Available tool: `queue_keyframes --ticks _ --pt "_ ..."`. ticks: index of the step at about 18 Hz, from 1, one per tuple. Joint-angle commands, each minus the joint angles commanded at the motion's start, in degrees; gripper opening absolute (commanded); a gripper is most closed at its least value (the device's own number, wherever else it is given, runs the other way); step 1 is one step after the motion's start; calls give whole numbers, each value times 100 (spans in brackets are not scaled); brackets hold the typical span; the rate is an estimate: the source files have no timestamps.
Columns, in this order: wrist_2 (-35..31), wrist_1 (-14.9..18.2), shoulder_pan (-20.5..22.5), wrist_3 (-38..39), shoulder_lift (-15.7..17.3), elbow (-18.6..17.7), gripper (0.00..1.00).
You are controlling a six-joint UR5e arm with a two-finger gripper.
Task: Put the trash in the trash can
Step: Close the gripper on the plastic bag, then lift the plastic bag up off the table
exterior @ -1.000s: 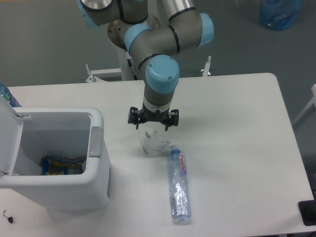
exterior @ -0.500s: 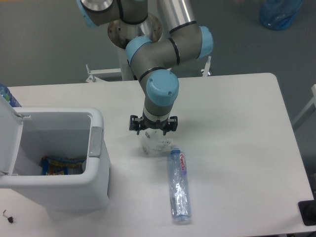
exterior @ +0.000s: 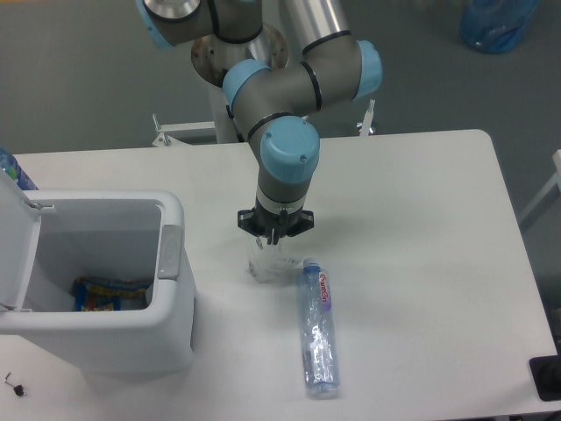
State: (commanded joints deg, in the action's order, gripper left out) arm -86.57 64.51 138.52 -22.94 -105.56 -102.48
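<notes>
A small crumpled clear wrapper (exterior: 266, 263) lies on the white table just right of the trash can. My gripper (exterior: 273, 237) points straight down onto the wrapper's top, its fingers drawn together and pinching it. A clear water bottle (exterior: 317, 329) with a red-blue label lies lengthwise on the table right of and below the wrapper, cap end near it. The trash can (exterior: 172, 254), a white boxy bin with a grey tab, stands at the left with its lid (exterior: 17, 250) swung open.
A colourful packet (exterior: 101, 294) lies at the bottom of the bin. A blue object (exterior: 13, 171) shows at the left edge behind the lid. A blue bag (exterior: 495, 22) sits on the floor at top right. A black item (exterior: 548, 377) is at the table's lower right corner.
The gripper came down a little onto the wrapper and its fingers closed from wide apart to together. The bottle and bin have not moved.
</notes>
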Motion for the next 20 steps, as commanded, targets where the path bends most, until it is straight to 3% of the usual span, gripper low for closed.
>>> queue_keyframes --ticks 7,15,20 --pt "9 70 35 -26 18 79 0" --pt "105 79 140 -246 500 140 0" --pt "964 88 526 -212 746 746 0"
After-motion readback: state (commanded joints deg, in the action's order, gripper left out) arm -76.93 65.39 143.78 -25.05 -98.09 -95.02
